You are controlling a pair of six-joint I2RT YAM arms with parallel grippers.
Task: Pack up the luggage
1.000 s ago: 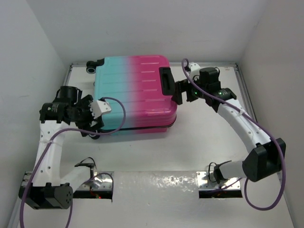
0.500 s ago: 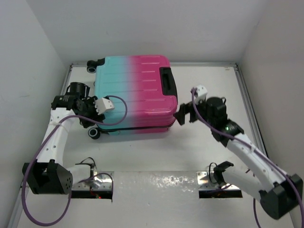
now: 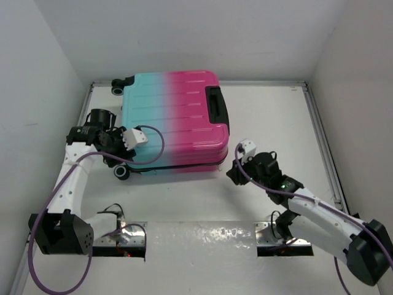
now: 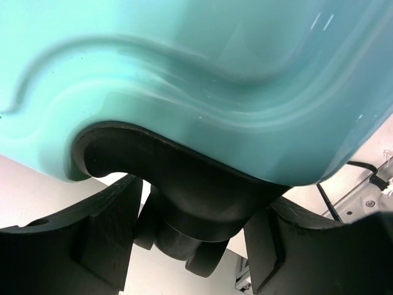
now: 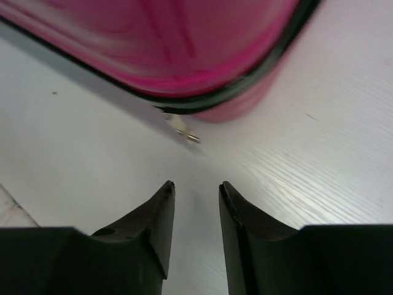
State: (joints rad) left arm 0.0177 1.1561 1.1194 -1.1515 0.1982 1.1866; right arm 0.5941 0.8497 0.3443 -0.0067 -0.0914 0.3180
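The luggage lies flat and shut, ribbed shell up, toward 11 o'clock in the top view. Its teal, wheeled end points to 9 o'clock. The pink end, with what seems a dangling zip pull, points to 3 o'clock.

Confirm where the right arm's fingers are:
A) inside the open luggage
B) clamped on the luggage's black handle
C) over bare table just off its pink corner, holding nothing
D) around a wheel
C: in the right wrist view the right fingers sit slightly apart over bare table, nothing between them, with the pink corner of the luggage just ahead.
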